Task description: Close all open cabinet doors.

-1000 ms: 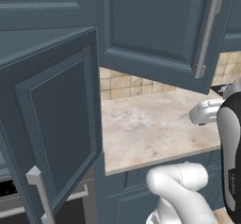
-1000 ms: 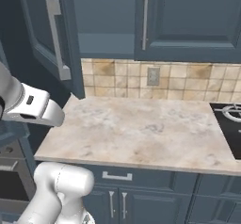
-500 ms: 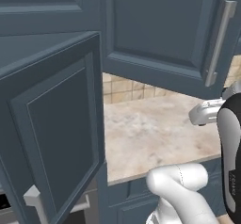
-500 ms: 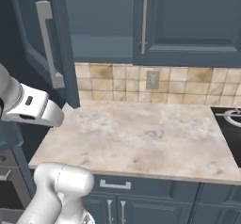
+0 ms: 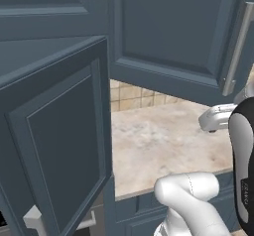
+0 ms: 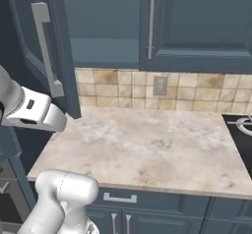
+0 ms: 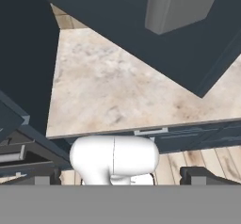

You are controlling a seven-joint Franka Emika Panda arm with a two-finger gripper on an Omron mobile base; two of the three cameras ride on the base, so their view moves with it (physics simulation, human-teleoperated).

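Two doors hang open: one (image 5: 59, 146) left, one (image 6: 42, 46) over the counter (image 6: 147, 149). Right view adds a shut door (image 6: 197, 21). Gripper's (image 7: 121, 177) spread wide, holding nothing.

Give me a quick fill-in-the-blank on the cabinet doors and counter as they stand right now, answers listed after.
1. The upper cabinet door nearest the arm stands ____, swung out over the counter.
2. Its silver bar handle runs ____.
3. The wall behind the counter is covered in beige ____.
4. An outlet plate sits on the backsplash below the ____ upper door.

Missing words: open; vertically; tiles; closed
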